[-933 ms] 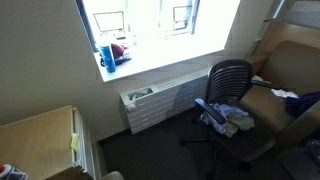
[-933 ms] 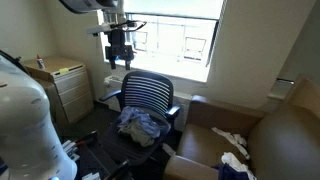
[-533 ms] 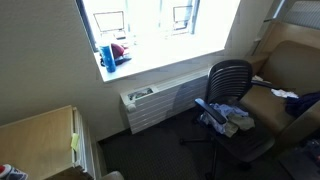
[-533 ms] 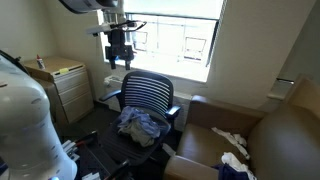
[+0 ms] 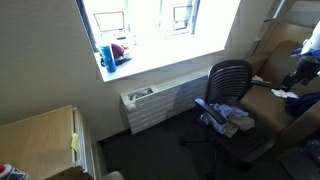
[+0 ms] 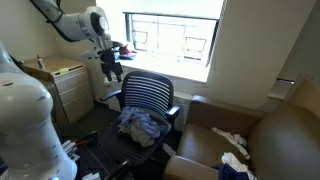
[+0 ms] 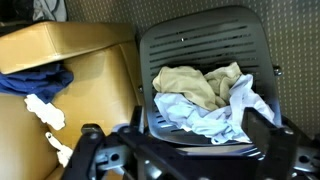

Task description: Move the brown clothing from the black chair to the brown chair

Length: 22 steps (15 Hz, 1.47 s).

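In an exterior view the black chair [image 5: 232, 92] stands on a dark floor below a bright window [image 5: 150, 20], and a heap of clothing [image 5: 226, 116] in pale and blue tones lies on its seat. Just beside it, toward the right edge, is the brown chair [image 5: 285, 68], with a dark part of the robot arm [image 5: 306, 62] above it; a wooden cabinet [image 5: 40, 135] fills the lower left corner

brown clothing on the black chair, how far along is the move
Done: nothing; the brown clothing lies on the black chair amid pale garments. In hand: the gripper hangs open, empty, well clear of the clothing. Left: grasp it, carry it to the brown chair.
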### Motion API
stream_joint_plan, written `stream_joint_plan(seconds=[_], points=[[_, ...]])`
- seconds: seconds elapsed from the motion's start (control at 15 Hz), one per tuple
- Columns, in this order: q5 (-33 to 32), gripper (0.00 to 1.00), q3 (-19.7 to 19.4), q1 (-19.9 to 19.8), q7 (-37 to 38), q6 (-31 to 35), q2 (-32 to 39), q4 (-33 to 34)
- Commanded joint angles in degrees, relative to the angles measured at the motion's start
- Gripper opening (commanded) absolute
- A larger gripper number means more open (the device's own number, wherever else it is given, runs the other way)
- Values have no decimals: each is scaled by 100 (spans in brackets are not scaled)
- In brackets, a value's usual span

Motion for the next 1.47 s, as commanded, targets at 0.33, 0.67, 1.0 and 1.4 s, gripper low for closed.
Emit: stream_joint_plan(seconds=[0.33,0.67,1.0,1.4], points=[[-1509,100,-386,238,1465,327,1070,80],[-3123,100,-965,129,3090,1404,1689,-228],[-2509,100,-986,158,3482,2327,3491,827],[-785,100,-1329,945,2479,2393,4068,1350]])
